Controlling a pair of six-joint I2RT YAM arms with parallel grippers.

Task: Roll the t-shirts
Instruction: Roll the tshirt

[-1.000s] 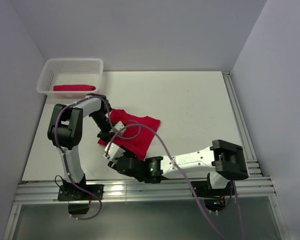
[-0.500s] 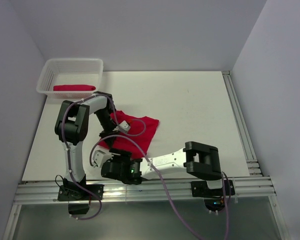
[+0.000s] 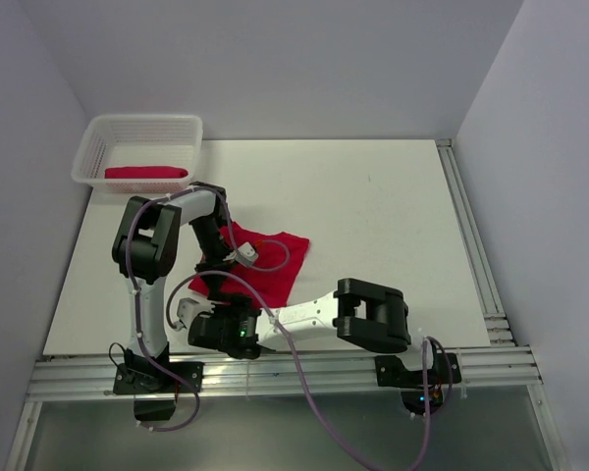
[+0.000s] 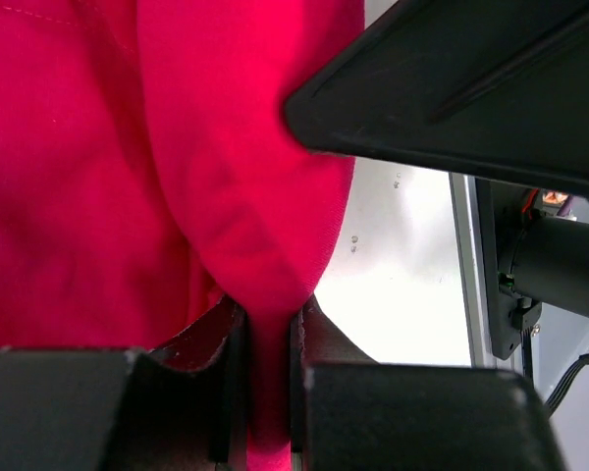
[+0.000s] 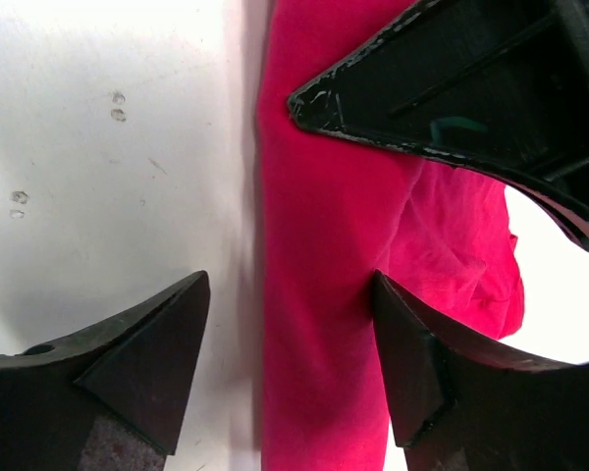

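One crimson t-shirt point(image 3: 268, 260) lies partly folded on the table left of centre. The other t-shirt point(image 3: 145, 173) lies as a roll in the white mesh basket point(image 3: 93, 137). My left gripper point(image 3: 210, 275) is at the spread shirt's near left corner. In the left wrist view it point(image 4: 268, 319) is shut on a fold of the cloth point(image 4: 128, 177). My right gripper point(image 3: 208, 304) reaches in from the near edge. In the right wrist view it point(image 5: 290, 294) is open, its jaws on either side of a strip of the shirt point(image 5: 324, 245), close under the left gripper's finger point(image 5: 452, 78).
The basket stands at the far left corner of the table. The right arm point(image 3: 368, 314) lies stretched along the near edge above the metal rail point(image 3: 304, 373). A rail point(image 3: 466, 235) runs along the right side. Grey walls enclose the table.
The right arm has swung further left along the near edge, and its gripper has come up to the shirt's near left corner. The left gripper has shifted slightly, still holding the cloth.
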